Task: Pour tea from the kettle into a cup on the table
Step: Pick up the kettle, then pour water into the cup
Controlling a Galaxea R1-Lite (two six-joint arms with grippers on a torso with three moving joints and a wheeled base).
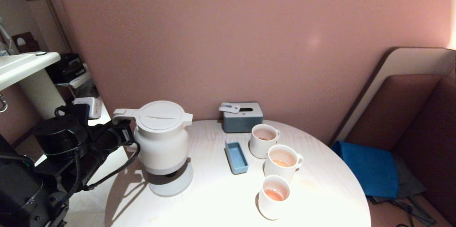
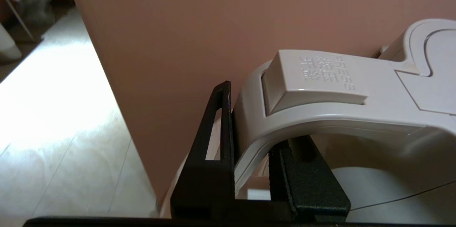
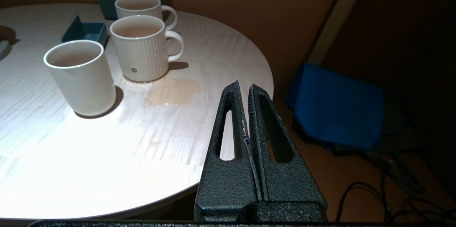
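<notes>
The white kettle (image 1: 162,141) hangs upright just above its grey base disc (image 1: 172,184) at the left of the round pale table (image 1: 221,205). My left gripper (image 1: 123,132) is shut on the kettle's loop handle (image 2: 320,95), one finger outside the loop and one inside. Three white cups stand in a row on the right: far (image 1: 263,140), middle (image 1: 282,163), near (image 1: 273,196). Each holds a little orange-red tea (image 1: 274,195). My right gripper (image 3: 244,88) is shut and empty beyond the table's right edge, outside the head view.
A small blue tray (image 1: 236,157) lies between the kettle and the cups. A grey tissue box (image 1: 242,116) stands at the back by the wall. A tea puddle (image 3: 172,91) sits beside the middle cup (image 3: 140,48). A blue cloth (image 1: 370,168) lies on the seat to the right.
</notes>
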